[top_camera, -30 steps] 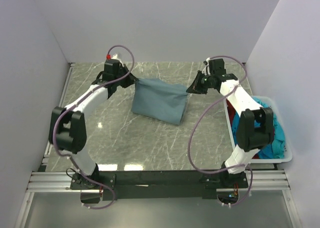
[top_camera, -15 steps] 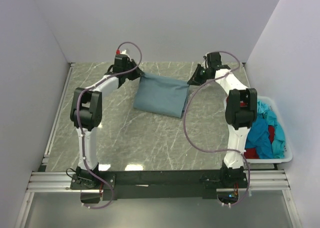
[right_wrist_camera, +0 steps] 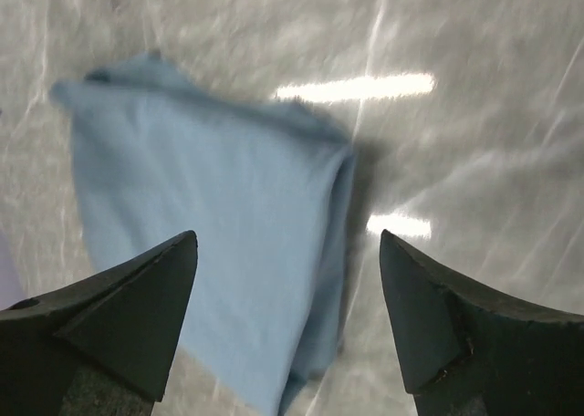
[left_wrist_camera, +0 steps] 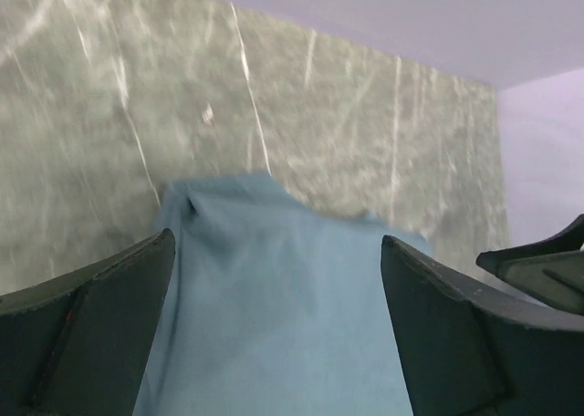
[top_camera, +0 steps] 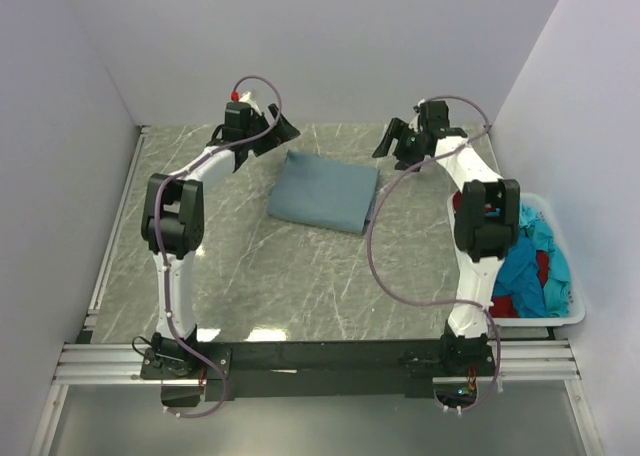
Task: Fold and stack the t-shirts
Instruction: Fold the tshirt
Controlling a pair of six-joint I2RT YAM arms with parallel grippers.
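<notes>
A muted grey-blue t-shirt [top_camera: 325, 194] lies folded into a flat rectangle on the marble table, toward the back middle. My left gripper [top_camera: 278, 136] hovers open just off its far left corner, with nothing between its fingers. In the left wrist view the shirt [left_wrist_camera: 274, 316] fills the gap under the open left gripper [left_wrist_camera: 276, 238]. My right gripper [top_camera: 395, 141] stands open off the far right corner. Beneath the right gripper [right_wrist_camera: 287, 234] shows the shirt's folded edge [right_wrist_camera: 210, 215]. Turquoise-blue t-shirts [top_camera: 535, 266] and a dark red one [top_camera: 510, 304] lie bunched in the bin.
A white plastic bin [top_camera: 565, 316] stands at the table's right edge beside the right arm. Pale walls close in the back and both sides. A black rail [top_camera: 320, 356] carries the arm bases at the near edge.
Both grippers have gone from shut on the shirt's far corners to open. The raised far edge has dropped, and the shirt now lies flat on the table.
</notes>
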